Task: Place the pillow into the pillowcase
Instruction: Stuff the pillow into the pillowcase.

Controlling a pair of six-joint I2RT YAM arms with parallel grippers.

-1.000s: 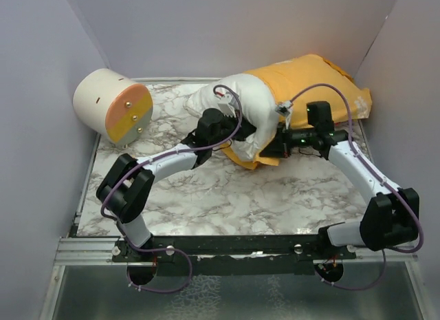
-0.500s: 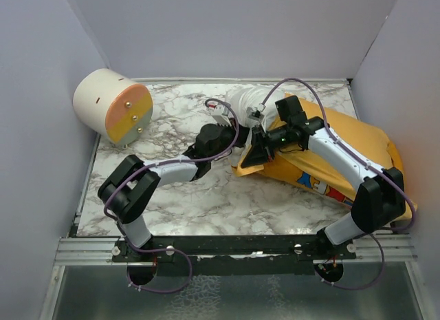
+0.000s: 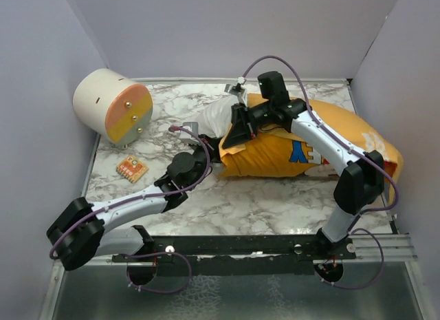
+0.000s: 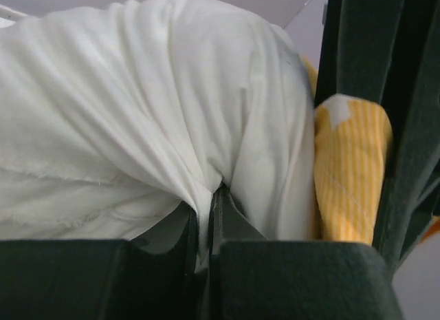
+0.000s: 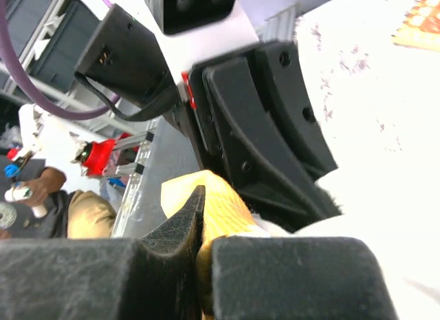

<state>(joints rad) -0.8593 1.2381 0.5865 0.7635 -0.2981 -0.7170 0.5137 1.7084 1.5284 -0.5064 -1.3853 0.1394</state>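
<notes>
The white pillow (image 3: 215, 115) lies mostly inside the orange-yellow pillowcase (image 3: 271, 160) at the table's middle right; only its left end sticks out. My left gripper (image 3: 206, 150) is shut on a fold of the pillow (image 4: 137, 113) at that end, fabric pinched between the fingertips (image 4: 206, 204). My right gripper (image 3: 231, 139) reaches in from the far side and is shut on the pillowcase's open edge. In the right wrist view that orange cloth (image 5: 220, 210) sits between the right gripper (image 5: 205, 220) fingertips. The pillowcase (image 4: 350, 168) bunches just right of the left gripper's hold.
A cream-and-orange cylinder (image 3: 113, 105) lies at the far left corner. A small orange card (image 3: 132, 168) rests on the marble table (image 3: 275, 196) left of the left arm. Grey walls close in the left, back and right sides.
The left arm has drawn back toward the near left, holding the pillow. The right arm swung over the far side, and the pillowcase turned, lettering side up. The orange card is uncovered.
</notes>
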